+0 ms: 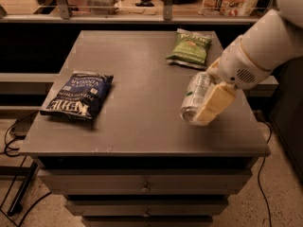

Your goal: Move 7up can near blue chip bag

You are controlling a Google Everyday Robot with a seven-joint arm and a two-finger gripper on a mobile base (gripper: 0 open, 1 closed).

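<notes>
I see the two-finger gripper [202, 107] on the white arm [258, 51] over the right side of the grey table [142, 74]. Its jaws pinch the small silver-white and green aluminium 7up can [193, 94], with one cream finger [214, 103] lying across the can's near side. The can is tilted, open end toward the front edge. The dark navy crinkly blue chip bag [78, 94] lies flat at the left side, well apart from the can. A green chip bag [190, 46] lies behind the can.
</notes>
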